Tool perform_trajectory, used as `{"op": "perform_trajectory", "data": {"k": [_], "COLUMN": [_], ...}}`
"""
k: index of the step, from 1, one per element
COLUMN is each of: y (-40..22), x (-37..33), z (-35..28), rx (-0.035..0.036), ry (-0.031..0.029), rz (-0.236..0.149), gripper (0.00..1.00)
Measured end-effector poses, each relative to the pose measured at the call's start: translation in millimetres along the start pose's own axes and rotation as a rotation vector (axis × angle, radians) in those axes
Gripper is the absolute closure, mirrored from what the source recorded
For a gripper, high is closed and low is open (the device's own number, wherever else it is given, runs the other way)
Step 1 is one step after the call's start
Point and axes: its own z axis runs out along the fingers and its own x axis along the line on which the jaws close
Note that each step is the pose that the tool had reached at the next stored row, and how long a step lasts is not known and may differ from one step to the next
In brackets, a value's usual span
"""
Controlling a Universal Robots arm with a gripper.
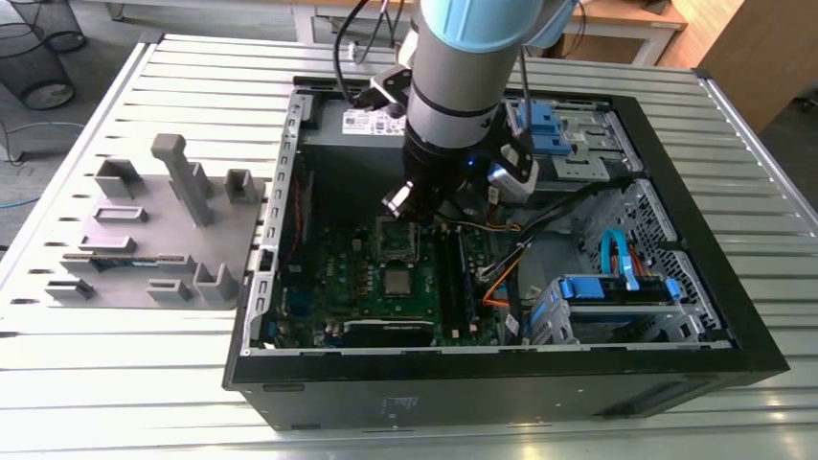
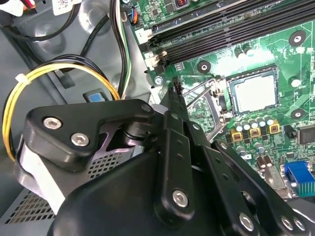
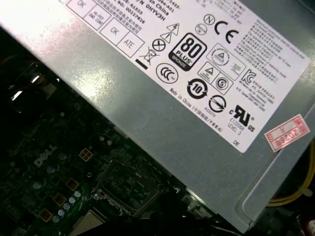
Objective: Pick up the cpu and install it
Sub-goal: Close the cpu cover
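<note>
– Currently, the gripper (image 2: 176, 91) has its fingers together, gripping nothing, just above the motherboard (image 2: 275, 44).
– And the cpu (image 2: 253, 93)?
– Flat on the board, near the fingers yet untouched; the hinged metal frame (image 2: 209, 103) lies between. The power supply (image 3: 147, 113) sits on the fingers' opposite side, inside the open computer case (image 1: 511, 383).
</note>
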Motion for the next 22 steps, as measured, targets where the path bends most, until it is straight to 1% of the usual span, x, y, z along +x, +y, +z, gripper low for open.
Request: {"op": "perform_trajectory", "data": {"k": [13,16,19,22], "y": [-0.7,-0.8,-1.4,-1.4], "x": [-0.7,-0.8,-1.5,-1.4], "z": [-10.8,-10.4,-8.7,-8.7], "rx": [0.0,-0.0001,0.0003,0.0008], "ry": [-0.0001,-0.0003,0.0002,0.0007], "rz": [0.0,0.0,0.0,0.0], "gripper": [0.89,0.89,0.89,0.89]}}
